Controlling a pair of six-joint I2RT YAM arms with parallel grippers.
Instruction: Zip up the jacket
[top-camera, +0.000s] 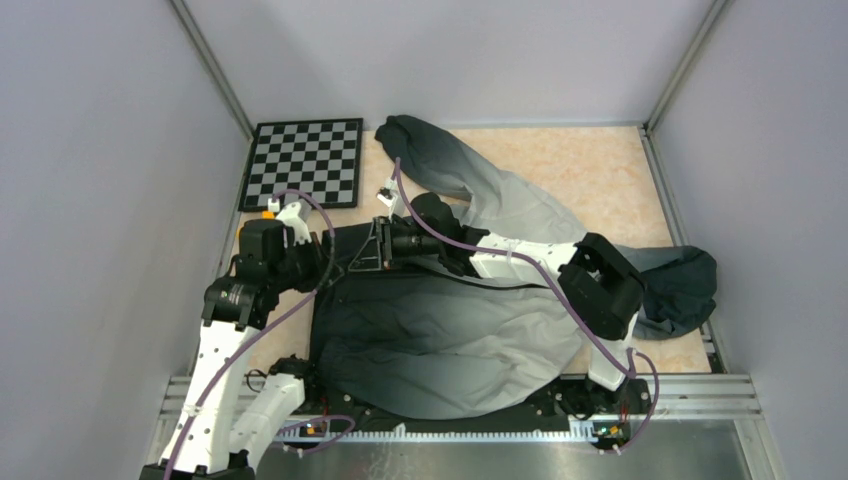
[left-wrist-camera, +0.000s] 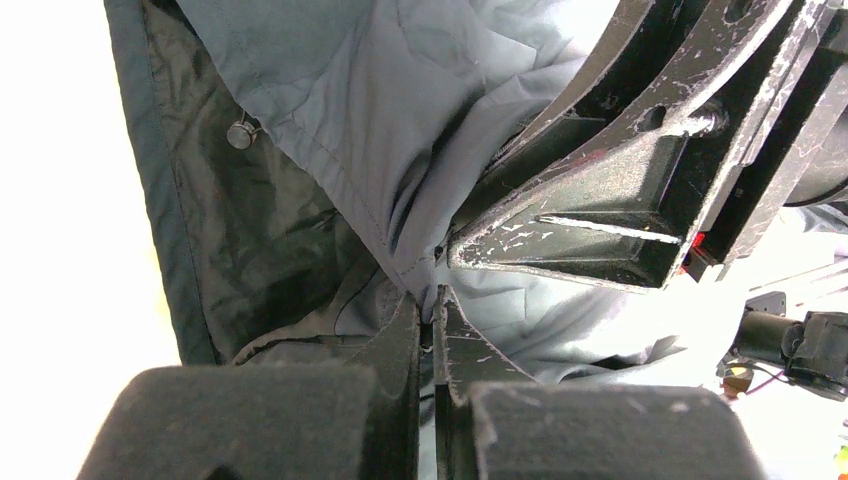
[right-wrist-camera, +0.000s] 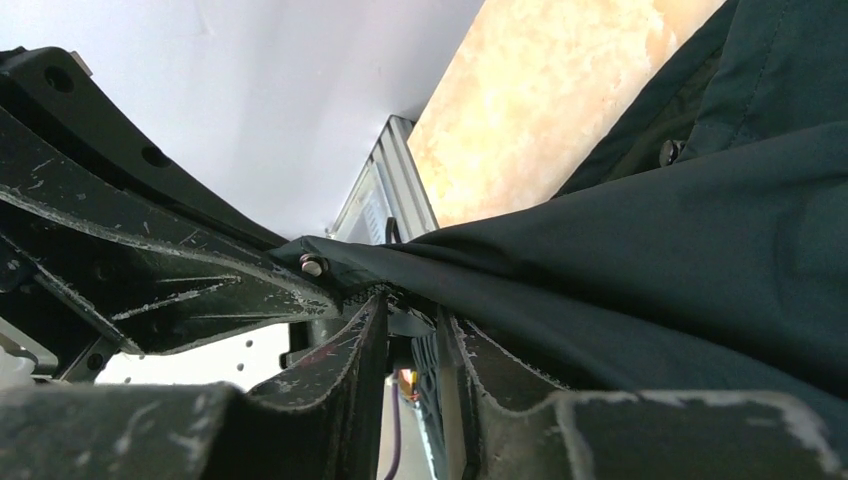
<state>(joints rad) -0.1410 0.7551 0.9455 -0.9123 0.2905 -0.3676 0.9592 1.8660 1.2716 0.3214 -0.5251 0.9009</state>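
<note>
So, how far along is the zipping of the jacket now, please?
Done: the jacket lies spread on the table. In hand: the left gripper pinches its dark edge; the right gripper is still closing at it, close by. Remaining: the front does not show as closed. The right arm covers it in the top view, so the long pull seems not yet done.

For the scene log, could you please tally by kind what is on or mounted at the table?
jacket: 1
checkerboard: 1
robot arms: 2 (left arm, right arm)
Total: 4
</note>
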